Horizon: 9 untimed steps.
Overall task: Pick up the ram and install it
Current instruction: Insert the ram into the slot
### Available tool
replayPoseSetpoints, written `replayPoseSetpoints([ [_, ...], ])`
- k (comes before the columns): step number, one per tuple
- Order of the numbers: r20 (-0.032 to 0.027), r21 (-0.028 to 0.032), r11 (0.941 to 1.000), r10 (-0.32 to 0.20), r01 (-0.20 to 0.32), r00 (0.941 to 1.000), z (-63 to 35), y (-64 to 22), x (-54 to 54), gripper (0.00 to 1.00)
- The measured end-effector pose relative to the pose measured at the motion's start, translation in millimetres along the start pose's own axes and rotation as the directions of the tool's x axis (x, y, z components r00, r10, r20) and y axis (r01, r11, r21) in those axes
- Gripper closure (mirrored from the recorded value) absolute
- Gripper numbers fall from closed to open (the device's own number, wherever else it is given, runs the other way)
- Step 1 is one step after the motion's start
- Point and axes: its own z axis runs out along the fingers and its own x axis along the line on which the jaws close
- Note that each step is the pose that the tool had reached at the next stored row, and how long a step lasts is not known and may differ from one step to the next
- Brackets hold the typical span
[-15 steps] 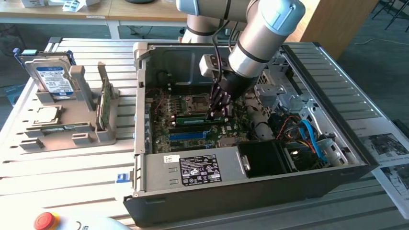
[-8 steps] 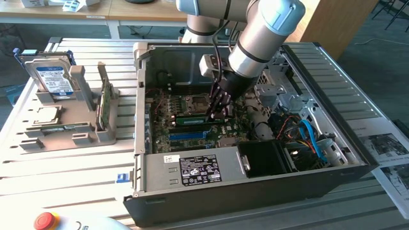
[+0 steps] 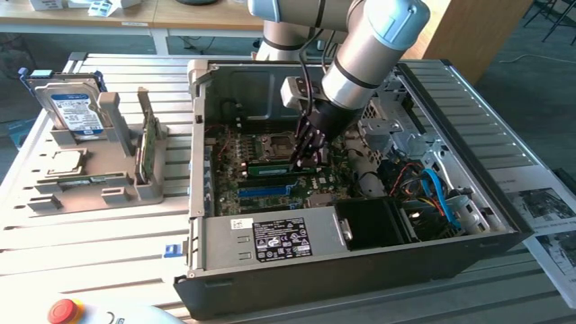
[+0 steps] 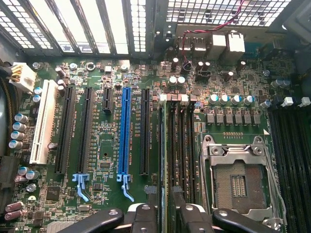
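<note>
On the slatted table (image 3: 90, 250), a hard drive (image 3: 75, 108) stands in a gray holder (image 3: 135, 189). Further right, inside the open computer case (image 3: 360, 270), the gripper (image 3: 303, 160) hangs with jaws parted either side of the ram (image 3: 267, 169), which stands on edge in a motherboard slot beside the CPU socket (image 4: 240, 182).

Table (image 3: 90, 236): unevenly lit, glaring at left, grayer at right, source apparently overhead.
Case (image 3: 360, 270): interior dimmer, arm (image 3: 369, 47) shading the motherboard (image 3: 261, 145).
Vents (image 4: 82, 24): white glare washing through, wrist view.
</note>
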Motion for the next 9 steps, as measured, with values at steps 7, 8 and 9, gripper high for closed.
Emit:
replayPoseSetpoints([
  [7, -0.0001, -0.0001, 1.0, 0.0, 0.0, 1.0, -1.5, 0.4, -0.1, 0.75],
  [8, 0.0, -0.0001, 1.0, 0.0, 0.0, 1.0, -2.7, 0.8, -0.1, 0.75],
  [9, 0.0, 0.0, 1.0, 0.0, 0.0, 1.0, -4.4, 1.3, -0.2, 0.75],
])
